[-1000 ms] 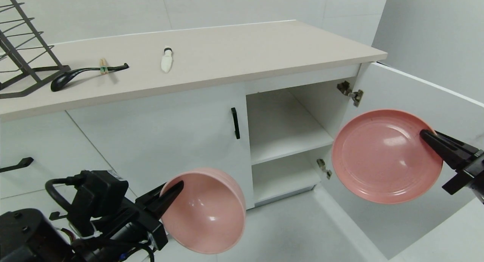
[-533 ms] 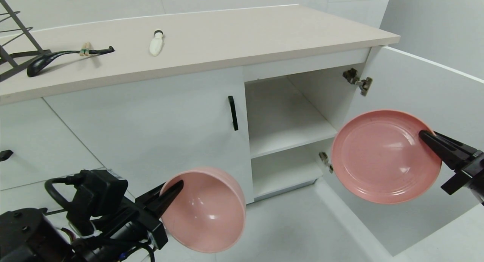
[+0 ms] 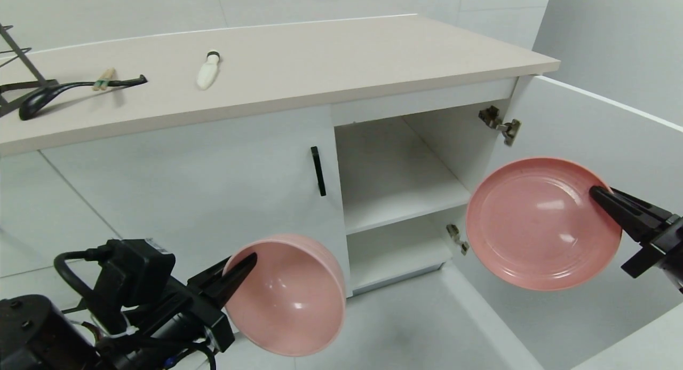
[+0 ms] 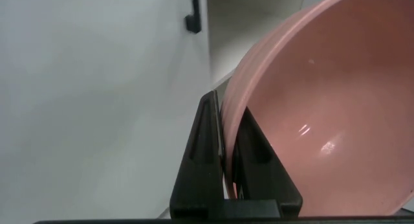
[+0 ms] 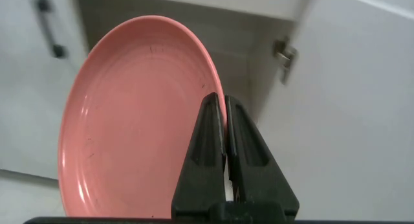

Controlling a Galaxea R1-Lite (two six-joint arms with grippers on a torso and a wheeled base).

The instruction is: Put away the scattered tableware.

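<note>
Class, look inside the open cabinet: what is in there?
Only two white shelves show. The pink plate in the right gripper covers part of its right wall.

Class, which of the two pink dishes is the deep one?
The pink bowl, gripped at its rim by the left claw; the other, in the right claw, is a flat plate.

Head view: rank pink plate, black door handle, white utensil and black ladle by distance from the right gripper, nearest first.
1. Pink plate, clamped in the right gripper.
2. Black door handle, on the closed door left of the opening.
3. White utensil, mid-counter.
4. Black ladle, counter's far left.
</note>
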